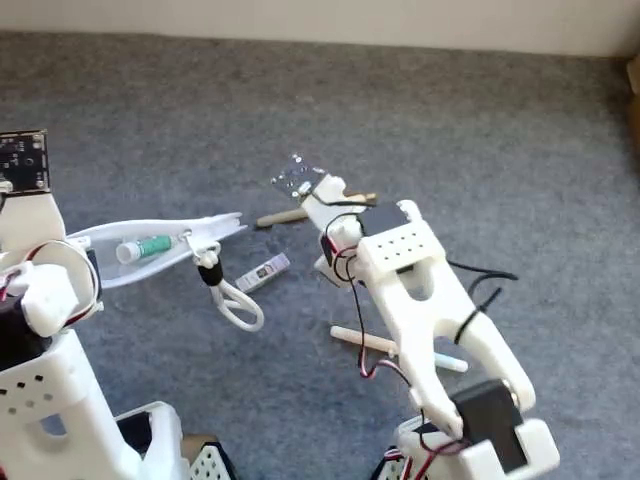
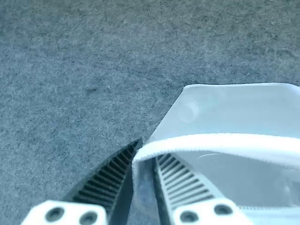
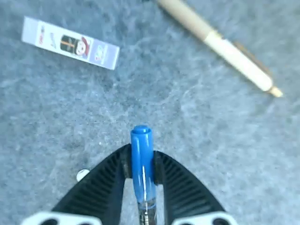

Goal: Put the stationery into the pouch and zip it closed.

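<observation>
Left gripper (image 2: 146, 158): is pinching the translucent pouch (image 2: 225, 112) by its rim, jaws nearly together.
Right gripper (image 3: 141, 161): is clamping a blue pen (image 3: 141, 138) between its jaws.

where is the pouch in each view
high view: pouch left of centre on the grey carpet.
left wrist view: pouch corner pinched in the left gripper.
right wrist view: right gripper holding a blue pen.
shared landmark: the grey carpet.
</observation>
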`<state>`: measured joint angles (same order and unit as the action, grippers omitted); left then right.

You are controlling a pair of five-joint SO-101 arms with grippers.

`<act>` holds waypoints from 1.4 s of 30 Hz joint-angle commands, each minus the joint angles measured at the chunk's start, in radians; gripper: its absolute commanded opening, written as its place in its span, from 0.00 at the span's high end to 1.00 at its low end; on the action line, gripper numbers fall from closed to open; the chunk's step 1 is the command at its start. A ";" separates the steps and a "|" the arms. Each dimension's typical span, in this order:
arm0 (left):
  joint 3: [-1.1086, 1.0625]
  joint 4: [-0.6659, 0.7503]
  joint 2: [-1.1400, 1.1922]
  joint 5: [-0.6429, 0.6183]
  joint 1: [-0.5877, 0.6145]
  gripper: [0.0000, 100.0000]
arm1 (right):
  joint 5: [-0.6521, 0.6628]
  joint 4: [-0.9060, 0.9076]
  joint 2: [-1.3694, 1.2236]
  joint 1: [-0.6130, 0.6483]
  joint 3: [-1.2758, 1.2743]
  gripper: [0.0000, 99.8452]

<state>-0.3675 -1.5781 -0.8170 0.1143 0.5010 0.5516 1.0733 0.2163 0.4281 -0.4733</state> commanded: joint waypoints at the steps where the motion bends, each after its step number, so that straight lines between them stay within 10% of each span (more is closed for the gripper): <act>1: -0.013 -0.003 0.022 -0.035 -0.076 0.99 | -0.092 0.021 0.137 -0.016 0.035 0.99; 27: -0.013 0.015 0.022 -0.055 -0.084 0.99 | -0.376 0.076 0.885 0.269 0.036 0.99; 42: -0.013 0.012 0.022 -0.055 -0.084 0.99 | -0.585 -0.243 0.958 0.469 0.033 0.99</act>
<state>-0.3675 -1.5719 -0.8170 0.0698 0.4396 -0.0192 0.9137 1.1630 0.8562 -0.4733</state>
